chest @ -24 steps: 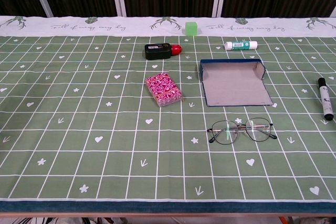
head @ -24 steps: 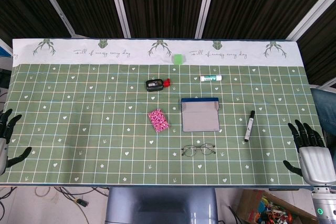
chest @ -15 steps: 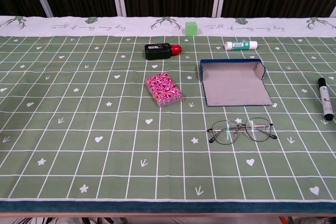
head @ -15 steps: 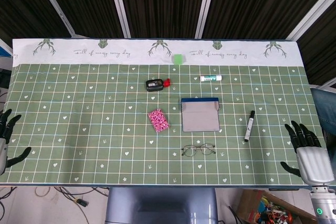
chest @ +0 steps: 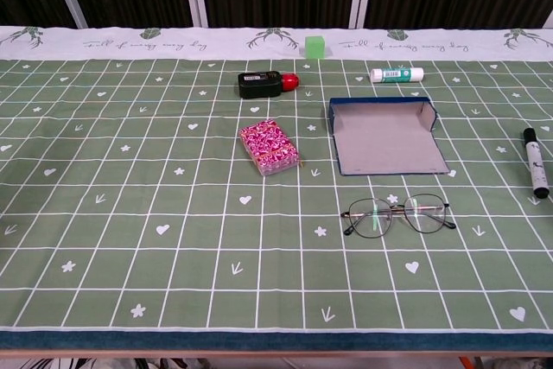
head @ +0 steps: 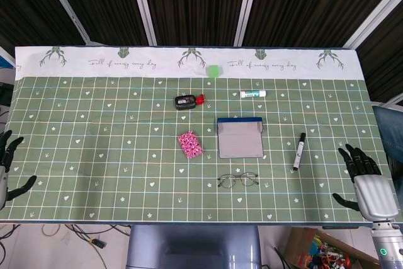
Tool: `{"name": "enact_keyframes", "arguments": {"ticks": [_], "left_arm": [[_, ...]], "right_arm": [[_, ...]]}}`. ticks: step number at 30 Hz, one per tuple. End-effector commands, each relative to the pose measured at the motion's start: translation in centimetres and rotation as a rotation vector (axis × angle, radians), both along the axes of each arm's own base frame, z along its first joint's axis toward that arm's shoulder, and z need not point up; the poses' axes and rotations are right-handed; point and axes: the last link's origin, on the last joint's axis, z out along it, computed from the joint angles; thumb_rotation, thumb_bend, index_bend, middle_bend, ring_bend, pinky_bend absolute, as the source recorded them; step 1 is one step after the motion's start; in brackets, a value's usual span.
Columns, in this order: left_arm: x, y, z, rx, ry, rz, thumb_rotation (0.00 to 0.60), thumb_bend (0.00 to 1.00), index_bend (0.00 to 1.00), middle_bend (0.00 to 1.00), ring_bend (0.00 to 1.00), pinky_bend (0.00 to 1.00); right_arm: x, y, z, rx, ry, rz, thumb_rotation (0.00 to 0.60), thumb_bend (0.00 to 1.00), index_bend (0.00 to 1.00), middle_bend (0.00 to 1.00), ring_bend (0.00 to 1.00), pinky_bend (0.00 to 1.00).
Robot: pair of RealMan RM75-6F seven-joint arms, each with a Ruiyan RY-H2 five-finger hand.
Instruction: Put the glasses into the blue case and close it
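The glasses (head: pixel 238 180) (chest: pixel 398 215) lie folded on the green cloth near the front edge. Just behind them the blue case (head: pixel 240 138) (chest: pixel 384 136) lies open, its grey lining up and nothing in it. My right hand (head: pixel 363 182) hovers at the table's right front corner, fingers spread, holding nothing, well to the right of the glasses. At the left edge my left hand (head: pixel 7 164) also shows spread fingers and holds nothing. Neither hand appears in the chest view.
A pink patterned pack (head: pixel 189 144) (chest: pixel 269 147) lies left of the case. A black marker (head: pixel 298 151) (chest: pixel 536 162) lies to its right. Behind are a black-and-red device (head: pixel 187 101) (chest: pixel 267 84), a white tube (head: pixel 252 94) (chest: pixel 397 74) and a green cube (head: pixel 214 71) (chest: pixel 316 46).
My right hand has drifted slightly to the left. The left hand and all objects have stayed put.
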Motion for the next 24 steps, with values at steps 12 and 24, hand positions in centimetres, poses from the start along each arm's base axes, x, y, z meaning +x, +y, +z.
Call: {"name": "enact_keyframes", "arguments": {"ticks": [12,24], "left_arm": [[0.0,0.0,0.0,0.002,-0.002,0.019,0.600,0.19,0.11,0.00,0.00,0.00],[-0.3,0.3,0.0,0.012,0.003,0.041,0.600,0.20,0.11,0.00,0.00,0.00]], "right_arm": [[2.8,-6.2,-1.4,0.235,-0.093,0.091,0.600,0.10,0.06,0.00,0.04,0.15],[6.6,-8.3,-6.9,0.339,-0.056,0.102,0.600,0.20,0.25,0.00,0.04,0.15]]}}
